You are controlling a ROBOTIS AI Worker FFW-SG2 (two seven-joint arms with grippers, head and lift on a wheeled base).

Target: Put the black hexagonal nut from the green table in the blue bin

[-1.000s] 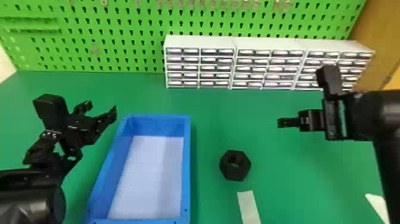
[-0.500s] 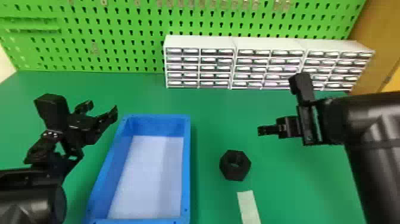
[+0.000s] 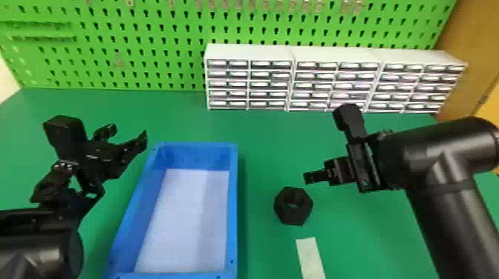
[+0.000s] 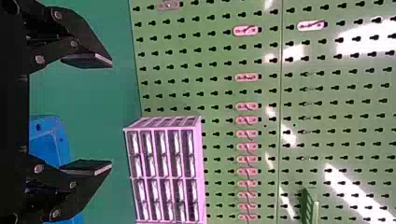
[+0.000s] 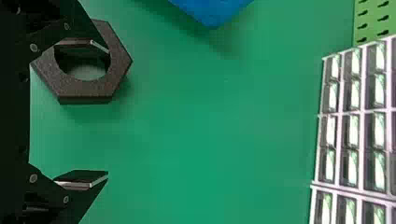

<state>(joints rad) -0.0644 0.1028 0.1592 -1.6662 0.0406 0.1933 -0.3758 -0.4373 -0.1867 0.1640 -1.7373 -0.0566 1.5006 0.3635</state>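
Observation:
The black hexagonal nut (image 3: 293,206) lies flat on the green table (image 3: 260,128), right of the blue bin (image 3: 233,207). My right gripper (image 3: 309,177) hangs above the table, just behind and right of the nut. In the right wrist view my right gripper (image 5: 103,112) is open; one finger overlaps the nut (image 5: 88,88), and nothing is held. My left gripper (image 3: 128,131) waits left of the bin's back corner. The left wrist view has my left gripper (image 4: 111,114) open with nothing between its fingers.
White drawer cabinets (image 3: 249,84) stand along the back against a green pegboard (image 3: 111,44). A pale strip (image 3: 311,258) lies on the table in front of the nut.
My right arm has moved left and nearer to the nut. The left arm, the nut and the bin have stayed where they were.

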